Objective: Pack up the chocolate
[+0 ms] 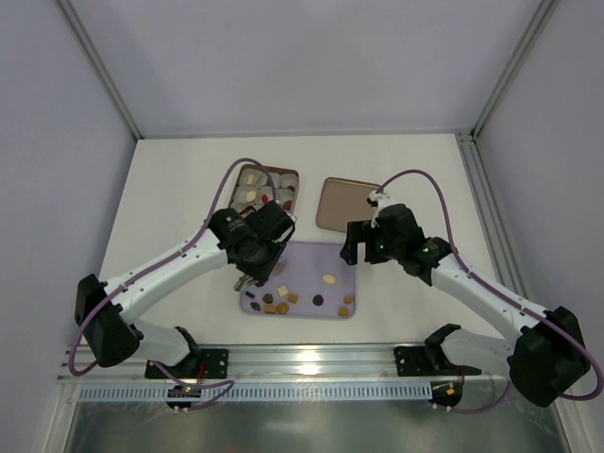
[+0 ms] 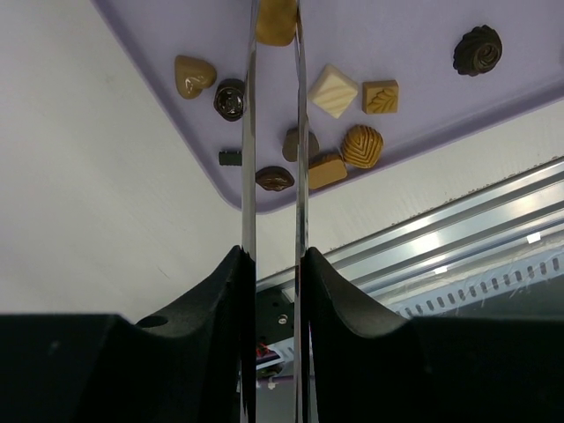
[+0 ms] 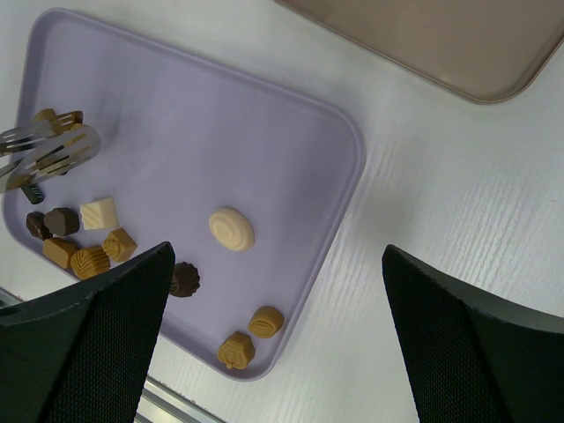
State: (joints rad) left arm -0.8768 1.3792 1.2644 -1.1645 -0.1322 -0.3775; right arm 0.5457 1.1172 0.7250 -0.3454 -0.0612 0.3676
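Several small chocolates (image 1: pixel 274 300) in dark brown, caramel and cream lie on a lavender tray (image 1: pixel 311 257), mostly at its near left corner. My left gripper (image 1: pixel 255 247) hovers over that corner, shut on metal tongs (image 2: pixel 249 132). The tong tips pinch a caramel piece (image 2: pixel 276 21), also seen in the right wrist view (image 3: pixel 53 145). Below them lie loose pieces (image 2: pixel 333 90) on the tray (image 2: pixel 405 26). My right gripper (image 1: pixel 355 243) is open and empty above the tray's right edge (image 3: pixel 348 167), near a cream oval (image 3: pixel 232 229) and two caramel pieces (image 3: pixel 251 335).
A brown square tin (image 1: pixel 281 181) with pale cups stands behind the tray, partly hidden by my left arm. Its flat brown lid (image 1: pixel 342 203) lies to its right, also in the right wrist view (image 3: pixel 458 40). A metal rail (image 1: pixel 311 363) runs along the near edge.
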